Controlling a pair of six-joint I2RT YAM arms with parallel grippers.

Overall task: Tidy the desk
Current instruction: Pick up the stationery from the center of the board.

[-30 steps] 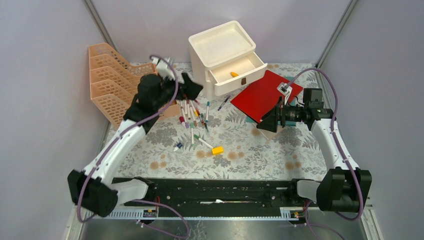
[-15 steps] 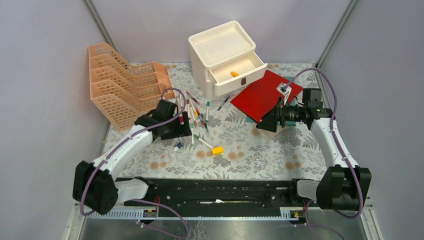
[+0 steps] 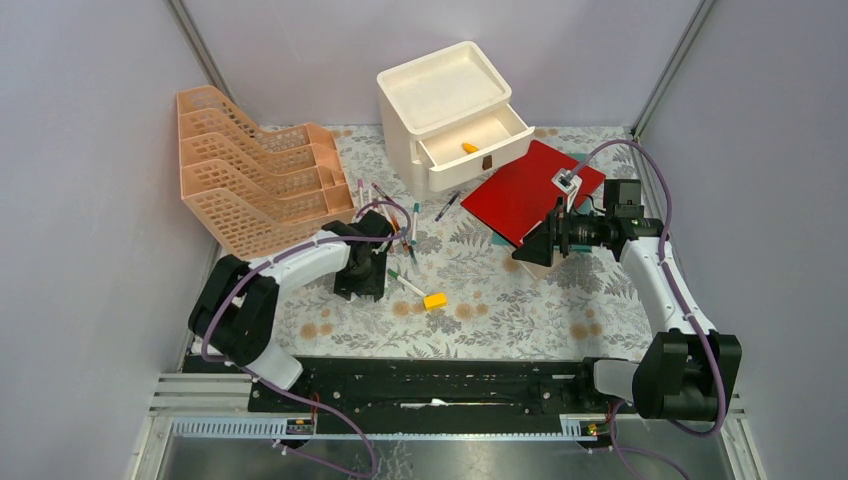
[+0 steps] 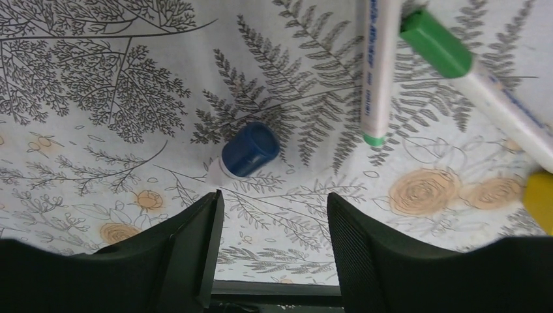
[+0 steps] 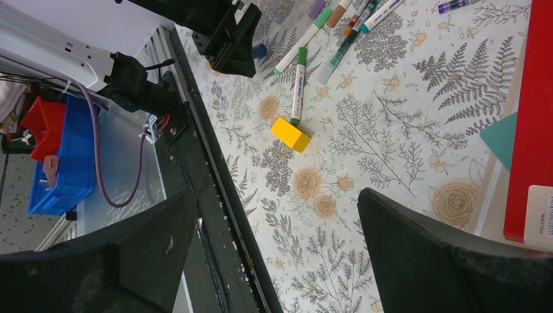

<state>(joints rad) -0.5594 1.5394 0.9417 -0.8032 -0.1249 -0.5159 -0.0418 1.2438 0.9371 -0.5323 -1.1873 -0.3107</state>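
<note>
the left gripper [image 4: 272, 203] sits at the bottom of its wrist view, its two fingers spread apart with nothing between them. a short blue-capped marker [image 4: 250, 150] lies on the cloth just above the gap. the right gripper [image 5: 277, 195] is spread wide and empty too, at the right of the overhead view by the lower edge of a red book [image 3: 525, 190]. the desk [image 3: 500, 300] fills the middle of that view, with loose markers [image 3: 407, 284] and a yellow block [image 3: 434, 300] left of centre.
</note>
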